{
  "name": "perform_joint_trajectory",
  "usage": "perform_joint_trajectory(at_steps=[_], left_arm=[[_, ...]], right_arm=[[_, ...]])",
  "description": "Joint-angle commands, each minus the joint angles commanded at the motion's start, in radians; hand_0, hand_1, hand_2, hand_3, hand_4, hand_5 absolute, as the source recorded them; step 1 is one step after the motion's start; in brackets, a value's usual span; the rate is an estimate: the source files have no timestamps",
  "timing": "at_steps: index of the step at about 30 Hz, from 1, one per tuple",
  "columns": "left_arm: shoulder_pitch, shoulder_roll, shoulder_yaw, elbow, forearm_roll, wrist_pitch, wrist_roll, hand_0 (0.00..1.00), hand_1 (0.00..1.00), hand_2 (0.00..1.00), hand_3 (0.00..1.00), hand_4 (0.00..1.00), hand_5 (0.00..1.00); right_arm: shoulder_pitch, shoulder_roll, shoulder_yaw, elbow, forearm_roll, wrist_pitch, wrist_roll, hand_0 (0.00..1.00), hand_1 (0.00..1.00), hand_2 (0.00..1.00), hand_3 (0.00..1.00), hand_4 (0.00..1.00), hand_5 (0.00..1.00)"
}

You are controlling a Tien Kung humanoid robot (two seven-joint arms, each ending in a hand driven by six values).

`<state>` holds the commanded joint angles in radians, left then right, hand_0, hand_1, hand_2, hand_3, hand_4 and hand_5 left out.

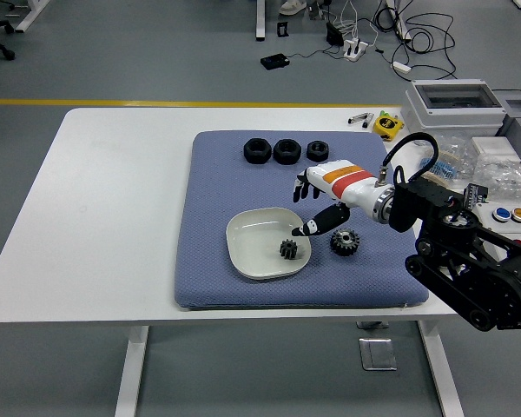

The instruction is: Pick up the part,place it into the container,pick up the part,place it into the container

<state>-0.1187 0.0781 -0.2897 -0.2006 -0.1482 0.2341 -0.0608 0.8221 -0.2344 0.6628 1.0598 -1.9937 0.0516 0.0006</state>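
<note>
Item 1: small black toothed gear [287, 250], lying inside the shallow white square dish [243, 231]. Item 2: larger black toothed gear [344, 241], flat on the blue-grey textured mat [210, 191], just right of the dish.

Right hand [323, 201] hovers between them, fingers spread, empty.

You should expect item 2 to be rigid, probably light, and the teeth give purchase; pinch it across opposite rim teeth. The mat offers little slip.
</note>
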Motion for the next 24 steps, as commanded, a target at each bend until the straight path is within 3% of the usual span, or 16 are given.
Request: perform_joint_trajectory(at_steps=[5,6,11,17,18,23,24], left_arm=[[0.001,-0.001,0.002,0.0,-0.006,0.001,-0.002,0.718,0.617,0.726,0.593,0.616,0.595],[0.001,-0.001,0.001,0.0,-0.003,0.001,0.0,0.716,0.615,0.725,0.594,0.616,0.595],[0.003,-0.004,0.002,-0.001,-0.004,0.002,0.002,0.716,0.615,0.725,0.594,0.616,0.595],[0.003,-0.005,0.001,-0.002,-0.002,0.002,0.005,0.715,0.615,0.725,0.594,0.615,0.594],[0.002,-0.005,0.003,-0.002,-0.003,0.002,0.005,0.712,0.617,0.725,0.592,0.614,0.594],[0.002,-0.004,0.011,-0.002,-0.018,0.002,-0.001,0.712,0.617,0.725,0.592,0.614,0.594],[0.001,-0.004,0.012,-0.002,-0.02,0.002,-0.002,0.712,0.614,0.724,0.593,0.614,0.594]], right_arm=[[-0.022,-0.036,0.011,-0.045,-0.024,-0.018,0.038,0.35,0.534,0.623,0.579,0.998,0.411],[-0.023,-0.041,0.005,-0.052,-0.02,-0.019,0.041,0.505,0.634,0.709,0.723,0.998,0.403],[-0.036,-0.046,-0.022,-0.085,-0.007,-0.019,0.051,0.505,0.634,0.709,0.723,0.998,0.403],[-0.04,-0.019,-0.043,-0.136,-0.003,-0.026,0.053,0.502,0.625,0.699,0.746,0.998,0.398],[-0.04,-0.015,-0.043,-0.144,-0.005,-0.028,0.054,0.458,0.608,0.692,0.747,0.998,0.386],[-0.043,-0.02,-0.043,-0.165,-0.009,-0.031,0.061,0.458,0.608,0.692,0.747,0.998,0.386],[-0.044,-0.022,-0.045,-0.172,-0.005,-0.034,0.063,0.389,0.564,0.664,0.715,0.998,0.365]])
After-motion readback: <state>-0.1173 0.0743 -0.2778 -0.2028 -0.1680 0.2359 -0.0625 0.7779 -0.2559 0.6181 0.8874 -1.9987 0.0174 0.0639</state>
